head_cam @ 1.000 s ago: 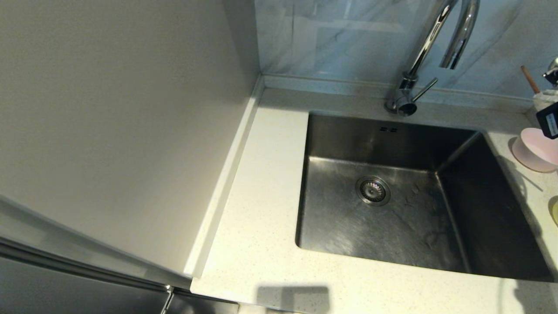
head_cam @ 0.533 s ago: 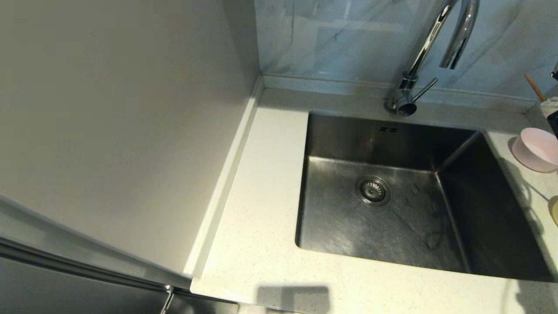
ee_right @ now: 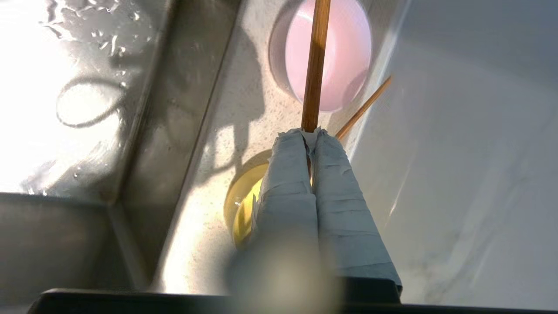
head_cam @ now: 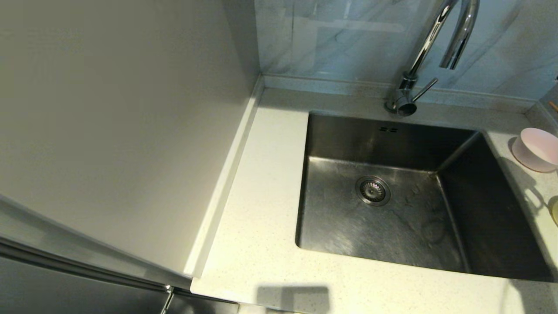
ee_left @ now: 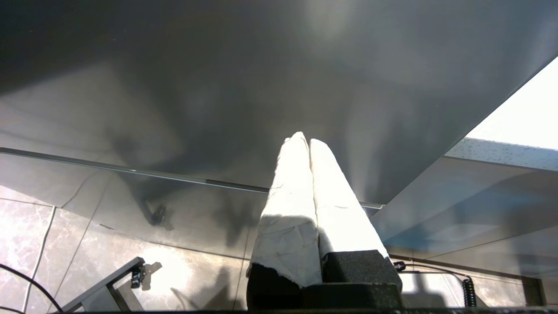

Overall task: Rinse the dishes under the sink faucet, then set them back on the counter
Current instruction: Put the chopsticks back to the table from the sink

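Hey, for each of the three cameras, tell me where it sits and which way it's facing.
Head view: high on the robot, looking down at the sink, faucet and counter; no body shows.
Left wrist view: behind the shut left pincer, facing a grey cabinet panel and floor tiles.
Right wrist view: behind the right pincer, shut on a chopstick, above the yellow-green bowl.
Shared: head and right wrist views both show the pink bowl and sink.

The left gripper (ee_left: 308,144) has two long tapered fingers wrapped in creased white tape, set on a black block base. The right gripper (ee_right: 310,133) has matching fingers in pale grey-white tape, frayed at the tips, above a black housing.
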